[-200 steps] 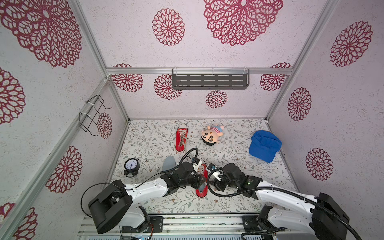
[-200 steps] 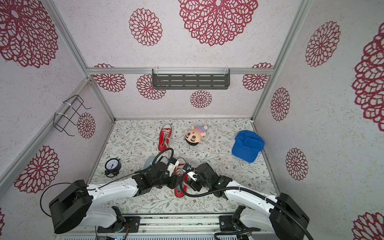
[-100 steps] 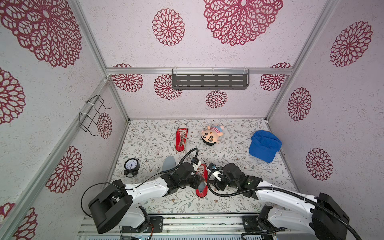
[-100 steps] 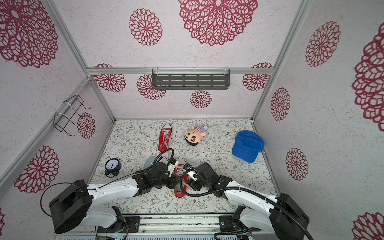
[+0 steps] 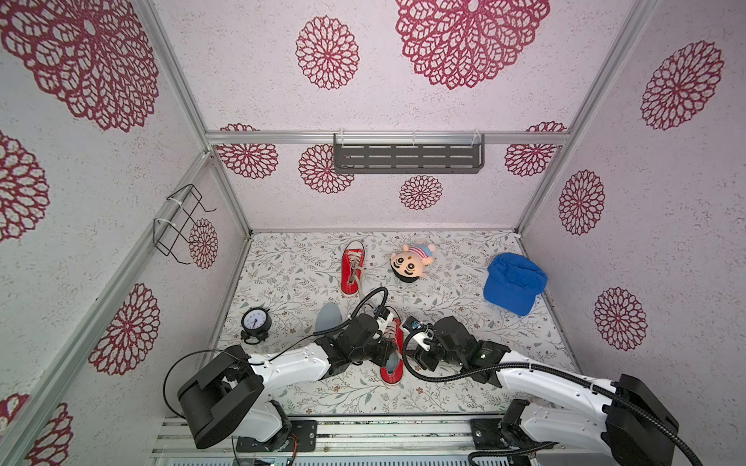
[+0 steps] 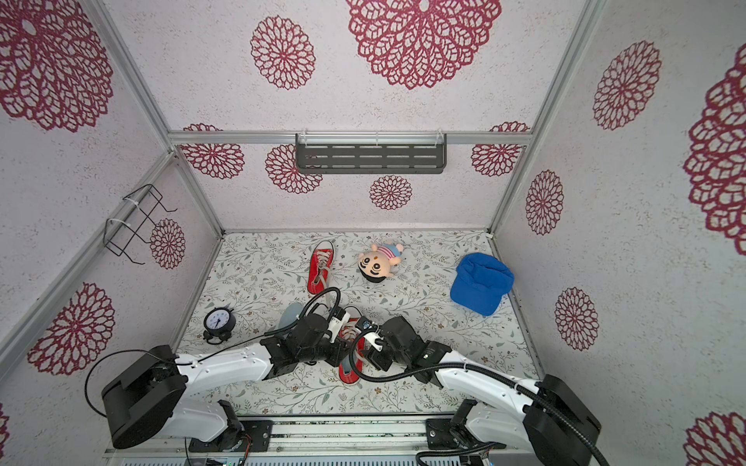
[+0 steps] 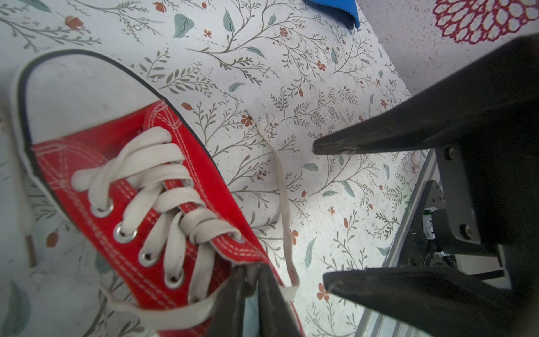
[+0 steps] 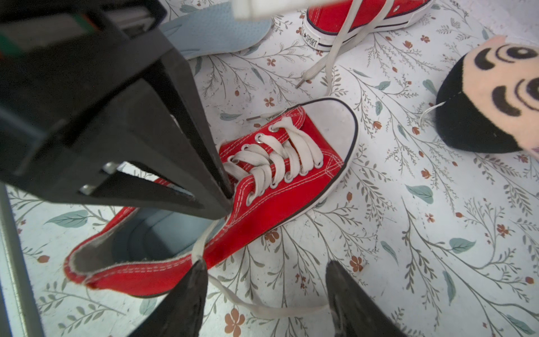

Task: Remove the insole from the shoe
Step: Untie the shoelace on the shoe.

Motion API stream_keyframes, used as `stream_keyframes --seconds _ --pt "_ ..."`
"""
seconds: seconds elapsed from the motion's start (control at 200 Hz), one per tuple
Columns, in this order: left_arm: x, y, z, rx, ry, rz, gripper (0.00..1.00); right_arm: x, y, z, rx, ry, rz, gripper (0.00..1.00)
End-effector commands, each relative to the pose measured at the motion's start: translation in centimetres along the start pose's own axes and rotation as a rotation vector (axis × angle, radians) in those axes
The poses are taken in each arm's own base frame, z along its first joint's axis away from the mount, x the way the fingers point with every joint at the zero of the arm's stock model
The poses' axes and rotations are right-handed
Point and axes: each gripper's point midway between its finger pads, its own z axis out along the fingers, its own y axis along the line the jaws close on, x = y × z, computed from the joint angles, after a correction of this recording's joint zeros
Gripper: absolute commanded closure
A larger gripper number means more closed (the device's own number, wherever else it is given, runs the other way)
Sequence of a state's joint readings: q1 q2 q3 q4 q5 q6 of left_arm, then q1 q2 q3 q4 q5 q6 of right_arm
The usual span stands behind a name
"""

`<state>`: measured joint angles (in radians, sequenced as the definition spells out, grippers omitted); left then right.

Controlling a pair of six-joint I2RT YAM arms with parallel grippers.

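Now: left gripper, jaws pinched together, tips at the throat of the red shoe; grey insole lies inside, just under them; right gripper spread wide beside the shoe's flank.

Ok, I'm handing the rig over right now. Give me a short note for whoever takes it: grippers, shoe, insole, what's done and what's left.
Left gripper: shut, tips at the laced edge of the near shoe, just above its opening. Whether it pinches anything cannot be told.
Right gripper: open, empty, beside that shoe's outer side.
Insole: pale blue, lying inside the near shoe, not yet out.
A loose insole lies on the table beside the left arm; the far shoe stands further back.
Done: both arms are at the shoe.
Left: grip the insole and pull it out.
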<state>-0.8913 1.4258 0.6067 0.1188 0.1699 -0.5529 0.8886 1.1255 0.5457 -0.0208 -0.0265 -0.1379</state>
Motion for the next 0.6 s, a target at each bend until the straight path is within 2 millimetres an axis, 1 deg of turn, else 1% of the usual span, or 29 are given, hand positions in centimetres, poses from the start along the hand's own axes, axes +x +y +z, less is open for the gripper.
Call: stream_keyframes --seconds 0.0,0.08,0.16,0.21,0.27,0.325,0.435,0.5,0.595 --pt "-1.3 -0.9 -0.6 0.016 -0.051 0.024 0.95 -1.3 -0.2 -0.3 -0.001 -0.033 0.003 0.33" --pt "-1.8 -0.7 -1.3 0.002 -0.078 0.035 1.00 -1.7 0.7 -0.2 -0.042 -0.053 -0.018 0.28" --pt "-2.1 -0.6 -2.1 -0.014 -0.096 0.058 1.00 -2.5 1.8 0.1 -0.077 -0.087 -0.036 0.20" --pt "-2.2 -0.7 -2.5 -0.016 -0.104 0.067 1.00 -2.9 2.3 0.6 -0.088 -0.100 -0.036 0.17" --pt "-2.3 -0.7 -2.7 -0.012 -0.107 0.074 1.00 -3.0 2.7 1.6 -0.087 -0.094 -0.028 0.16" --pt "-2.3 -0.9 -2.8 -0.006 -0.108 0.078 1.00 -2.9 2.2 2.6 -0.044 -0.066 -0.011 0.16" --pt "-2.0 -0.5 -3.0 -0.029 -0.097 0.081 1.00 -2.5 0.4 4.1 0.061 -0.015 0.049 0.22" --pt "-2.0 0.1 -3.3 -0.056 -0.101 0.081 1.00 -2.0 -0.7 4.3 0.124 0.013 0.094 0.25" --pt "-2.0 1.0 -4.0 -0.104 -0.119 0.079 1.00 -0.8 -1.8 4.0 0.191 0.054 0.143 0.29"
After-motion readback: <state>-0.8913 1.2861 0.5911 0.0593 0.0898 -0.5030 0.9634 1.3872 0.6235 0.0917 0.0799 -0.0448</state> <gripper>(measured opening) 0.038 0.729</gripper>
